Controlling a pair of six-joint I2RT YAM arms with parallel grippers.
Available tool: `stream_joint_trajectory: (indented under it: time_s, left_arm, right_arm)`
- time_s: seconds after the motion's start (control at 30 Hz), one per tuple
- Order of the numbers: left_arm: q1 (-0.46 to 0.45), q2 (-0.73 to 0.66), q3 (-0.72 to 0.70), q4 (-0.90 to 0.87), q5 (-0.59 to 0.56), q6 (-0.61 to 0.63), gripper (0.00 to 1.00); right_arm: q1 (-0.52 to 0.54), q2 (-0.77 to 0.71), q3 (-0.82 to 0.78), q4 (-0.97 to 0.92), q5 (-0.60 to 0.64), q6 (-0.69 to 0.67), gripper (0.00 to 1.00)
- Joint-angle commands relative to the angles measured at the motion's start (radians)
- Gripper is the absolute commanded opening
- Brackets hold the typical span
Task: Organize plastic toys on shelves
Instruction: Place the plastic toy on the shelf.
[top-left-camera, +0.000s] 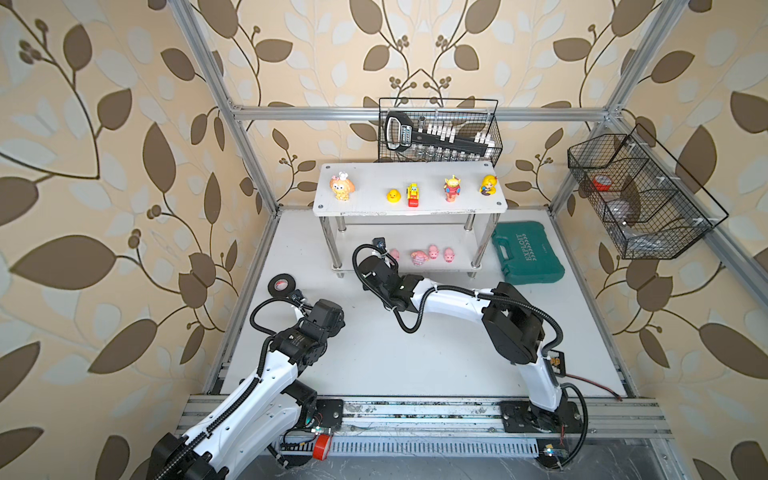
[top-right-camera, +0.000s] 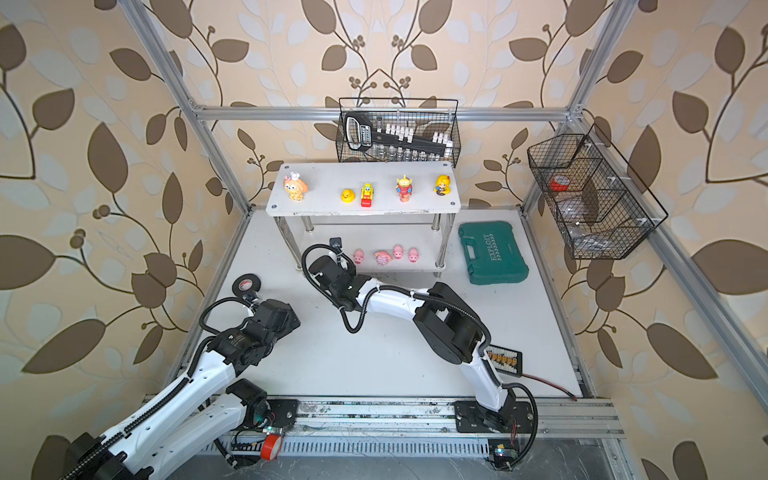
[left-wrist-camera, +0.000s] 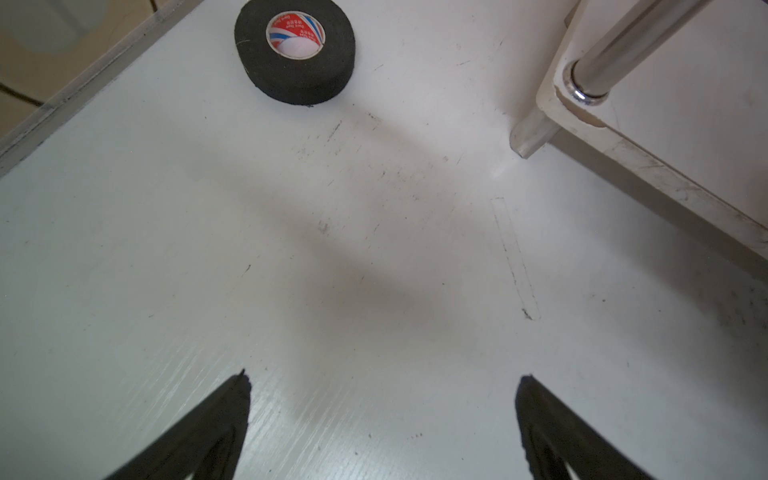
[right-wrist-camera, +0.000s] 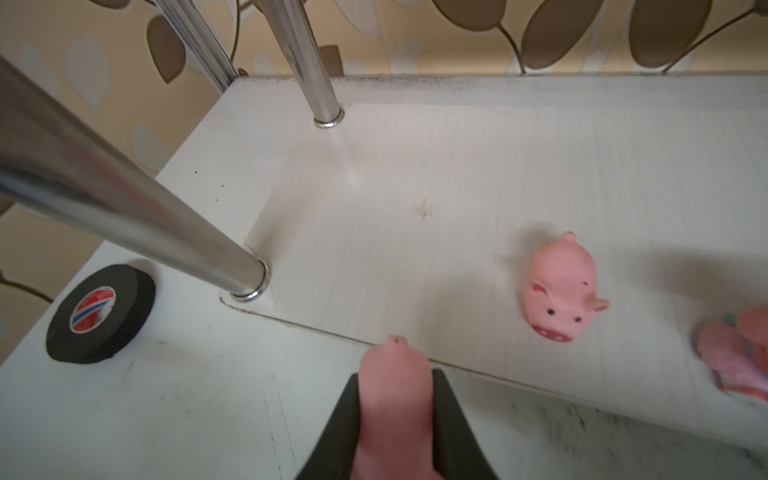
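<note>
Starting nearest, we find our left gripper (left-wrist-camera: 384, 376) spread wide over the bare tabletop (left-wrist-camera: 374, 249), holding nothing, with the black tape roll (left-wrist-camera: 295, 52) ahead of it. Our right gripper (right-wrist-camera: 397, 374) is pinched narrow on a pink piglet (right-wrist-camera: 392, 399) at the front edge of the shelves' lower board (right-wrist-camera: 457, 166), near a chrome leg (right-wrist-camera: 166, 232). Farther in, we see a row of four pink figures (top-left-camera: 433, 251) on that board. On the upper board (top-left-camera: 374, 174) stand the orange animal (top-left-camera: 342, 187), yellow duck (top-left-camera: 393, 195), vehicle (top-left-camera: 412, 194), alien (top-left-camera: 452, 188) and doll (top-left-camera: 488, 185).
</note>
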Motion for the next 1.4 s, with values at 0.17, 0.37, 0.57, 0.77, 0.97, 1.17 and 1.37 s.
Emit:
stream_joint_trajectory:
  time_s: [0.17,0.37,0.57,0.77,0.97,1.17,1.37]
  left_arm:
    - [0.005,-0.032,0.001,0.003,-0.010,0.013,0.99]
    - [0.005,-0.037,0.001,0.000,-0.011,0.013,0.99]
    - [0.005,-0.040,0.001,-0.001,-0.013,0.010,0.99]
    - [0.005,-0.043,0.001,-0.001,-0.015,0.010,0.99]
    - [0.005,-0.045,0.001,-0.004,-0.014,0.010,0.99]
    - [0.005,-0.042,0.001,-0.004,-0.012,0.010,0.99]
    - [0.005,-0.040,0.002,-0.008,-0.014,0.008,0.99]
  right_arm:
    - [-0.009,0.154,0.198,-0.006,0.037,-0.094,0.25]
    - [-0.029,0.224,0.279,0.000,0.048,-0.110,0.26]
    - [-0.046,0.279,0.364,-0.024,0.034,-0.132,0.26]
    - [-0.048,0.287,0.378,-0.045,0.008,-0.101,0.26]
    - [-0.043,0.289,0.369,-0.056,-0.003,-0.097,0.26]
    - [-0.042,0.292,0.360,-0.069,-0.012,-0.097,0.26]
    - [-0.042,0.290,0.339,-0.077,-0.022,-0.092,0.27]
